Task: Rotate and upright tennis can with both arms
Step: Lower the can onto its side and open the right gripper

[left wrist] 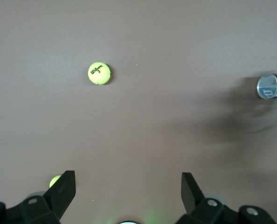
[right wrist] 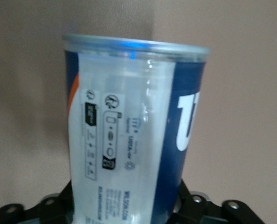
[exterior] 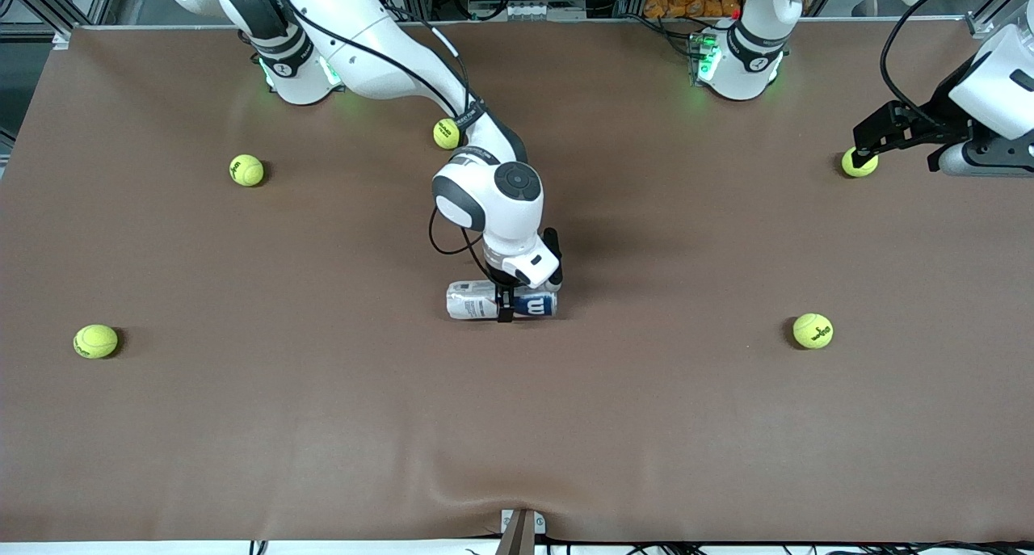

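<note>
the tennis can [right wrist: 134,135] looks like clear glossy plastic with a smooth printed label and a shiny rim. the table [exterior: 323,426] wears a matt brown cover, slightly wrinkled at its front edge. tennis balls [left wrist: 99,73] look fuzzy felt.

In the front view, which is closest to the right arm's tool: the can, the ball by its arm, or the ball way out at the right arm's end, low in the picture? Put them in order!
From the right tool, nearest first:
1. The can, lying on its side, between the tool's fingers.
2. The ball by the arm, nearer the bases.
3. The end ball, at the right arm's end of the table.
</note>
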{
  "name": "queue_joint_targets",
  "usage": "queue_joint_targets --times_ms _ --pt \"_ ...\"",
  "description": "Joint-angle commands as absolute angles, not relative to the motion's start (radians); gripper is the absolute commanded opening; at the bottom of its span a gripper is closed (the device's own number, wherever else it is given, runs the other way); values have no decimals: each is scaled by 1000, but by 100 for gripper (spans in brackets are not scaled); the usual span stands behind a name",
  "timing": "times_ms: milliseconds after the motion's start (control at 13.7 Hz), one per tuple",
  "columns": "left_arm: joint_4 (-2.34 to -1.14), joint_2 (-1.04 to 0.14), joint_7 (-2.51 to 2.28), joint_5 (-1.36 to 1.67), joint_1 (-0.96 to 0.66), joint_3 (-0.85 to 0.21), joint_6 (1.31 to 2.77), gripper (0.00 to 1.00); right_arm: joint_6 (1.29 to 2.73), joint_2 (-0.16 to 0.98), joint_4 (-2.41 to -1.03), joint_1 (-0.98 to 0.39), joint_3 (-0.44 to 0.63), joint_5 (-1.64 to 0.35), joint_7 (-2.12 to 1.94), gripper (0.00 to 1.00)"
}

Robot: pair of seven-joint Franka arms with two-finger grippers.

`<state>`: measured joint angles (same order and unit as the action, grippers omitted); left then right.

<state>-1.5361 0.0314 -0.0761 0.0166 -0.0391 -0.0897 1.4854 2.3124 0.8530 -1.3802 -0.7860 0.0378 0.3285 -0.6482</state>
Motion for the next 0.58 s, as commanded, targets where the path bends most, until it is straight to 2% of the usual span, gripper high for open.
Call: queue_joint_targets --times_ms 0,511 --pt "-1523 32 -61 20 -34 -92 1473 100 2312 870 -1351 -793 43 354 -646 100" --pt "-1525 17 -80 23 -38 -92 1476 100 2280 796 -1358 -795 37 305 -576 100"
